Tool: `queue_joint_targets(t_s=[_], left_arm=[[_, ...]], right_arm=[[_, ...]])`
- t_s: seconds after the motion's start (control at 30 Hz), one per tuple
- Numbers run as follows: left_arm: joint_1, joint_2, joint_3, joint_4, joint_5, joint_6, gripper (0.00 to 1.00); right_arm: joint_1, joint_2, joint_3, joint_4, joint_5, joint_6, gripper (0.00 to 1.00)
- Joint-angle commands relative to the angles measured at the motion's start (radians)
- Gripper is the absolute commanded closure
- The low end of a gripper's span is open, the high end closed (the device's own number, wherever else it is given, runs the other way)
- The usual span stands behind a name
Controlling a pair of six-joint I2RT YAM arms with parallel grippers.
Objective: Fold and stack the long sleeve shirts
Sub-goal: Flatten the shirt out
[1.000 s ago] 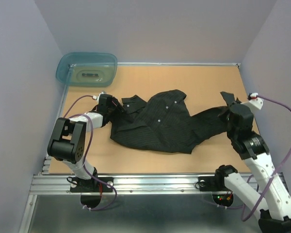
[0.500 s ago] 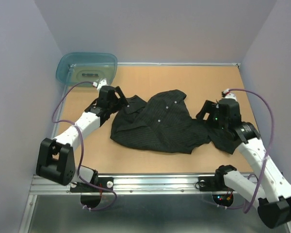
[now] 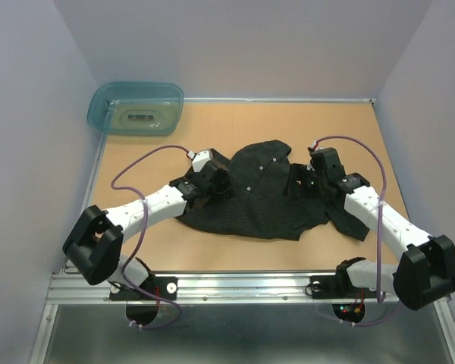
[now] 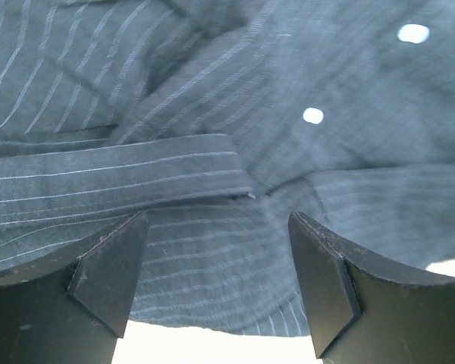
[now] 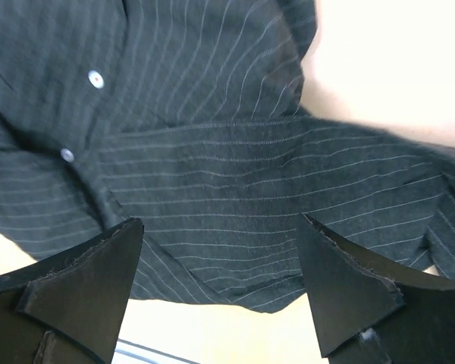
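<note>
The crumpled black pinstriped shirt [image 3: 258, 201] lies in the middle of the tabletop [image 3: 243, 125], the left tool [image 3: 218, 183] over its left side and the right tool [image 3: 297, 186] over its right, both spread wide and pinching nothing.

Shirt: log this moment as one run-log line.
shirt: crumpled, unfolded | left fingers: open over shirt | right fingers: open over shirt | teal tub: far-left corner
</note>
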Motion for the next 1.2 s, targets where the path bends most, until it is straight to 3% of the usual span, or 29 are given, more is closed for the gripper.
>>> queue_joint_targets(t_s=[0.0, 0.33, 0.7, 0.9, 1.0, 1.03, 1.17], left_arm=[[-0.009, 0.06, 0.088, -0.051, -0.12, -0.096, 0.16], [-0.072, 0.292, 0.255, -0.146, -0.161, -0.127, 0.22], [-0.115, 0.378, 0.294, -0.259, -0.16, -0.142, 0.31], [-0.115, 0.365, 0.266, -0.265, -0.18, -0.144, 0.45], [-0.115, 0.364, 0.262, -0.267, -0.195, -0.141, 0.58], [-0.114, 0.361, 0.258, -0.264, -0.198, -0.138, 0.67], [-0.115, 0.316, 0.258, -0.273, -0.238, -0.124, 0.81]], right_arm=[[0.041, 0.026, -0.026, 0.075, 0.051, -0.043, 0.13], [0.05, 0.023, -0.082, 0.092, 0.119, -0.061, 0.13], [0.05, 0.006, -0.103, 0.098, 0.137, -0.057, 0.13], [0.059, 0.029, -0.101, 0.125, 0.05, -0.084, 0.13], [0.101, 0.055, -0.094, 0.135, 0.051, -0.09, 0.13], [0.121, 0.059, -0.091, 0.135, 0.061, -0.089, 0.13], [0.13, 0.069, -0.085, 0.136, 0.082, -0.074, 0.13]])
